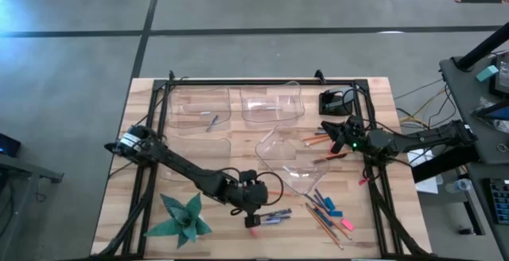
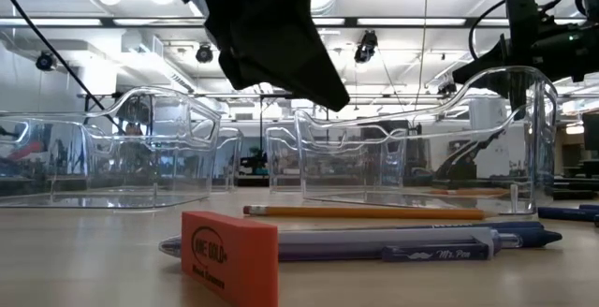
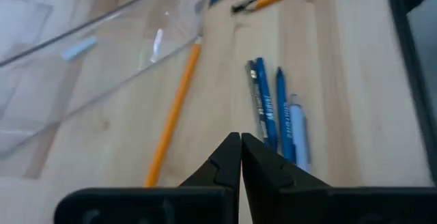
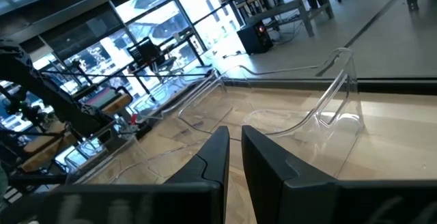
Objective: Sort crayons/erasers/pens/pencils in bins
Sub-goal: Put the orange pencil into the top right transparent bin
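My left gripper is shut and empty, just above the table near its front edge; it also shows in the left wrist view. Right beside it lie a few blue and grey pens side by side, an orange pencil and a red eraser. My right gripper is shut and empty above the table's right part, next to a pencil and a dark pen. Four clear bins rest on the table; one of them lies askew in the middle.
A heap of blue crayons, pencils and small erasers lies at the front right. A green folded-paper star sits at the front left. A black frame runs round the table. A small grey stick lies in the far left bin.
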Robot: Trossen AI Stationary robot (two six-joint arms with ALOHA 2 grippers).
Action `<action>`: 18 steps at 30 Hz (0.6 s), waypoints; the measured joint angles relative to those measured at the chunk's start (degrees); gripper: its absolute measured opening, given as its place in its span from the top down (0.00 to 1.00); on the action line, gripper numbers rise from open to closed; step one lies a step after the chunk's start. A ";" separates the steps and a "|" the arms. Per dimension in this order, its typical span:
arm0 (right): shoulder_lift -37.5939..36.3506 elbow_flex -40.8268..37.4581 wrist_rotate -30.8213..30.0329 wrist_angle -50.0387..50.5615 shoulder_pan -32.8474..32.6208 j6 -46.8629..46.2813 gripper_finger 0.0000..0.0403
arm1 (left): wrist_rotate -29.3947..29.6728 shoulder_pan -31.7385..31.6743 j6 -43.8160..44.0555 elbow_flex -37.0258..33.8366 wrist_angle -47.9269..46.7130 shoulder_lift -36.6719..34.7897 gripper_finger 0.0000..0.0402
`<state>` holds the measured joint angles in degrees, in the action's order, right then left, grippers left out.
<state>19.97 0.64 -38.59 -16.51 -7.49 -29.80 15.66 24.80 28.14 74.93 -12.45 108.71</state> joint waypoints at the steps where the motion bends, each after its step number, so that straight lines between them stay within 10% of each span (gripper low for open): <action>1: 0.04 0.01 0.00 0.00 0.00 0.00 0.92 | 1.15 0.00 0.00 -0.15 -0.13 0.00 1.00; 18: 0.07 0.01 0.00 0.00 0.00 0.01 0.92 | 3.08 0.07 0.02 0.40 1.84 -0.11 0.76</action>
<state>20.03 0.65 -38.59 -16.51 -7.49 -29.79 18.74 24.86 28.16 75.33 -10.61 108.60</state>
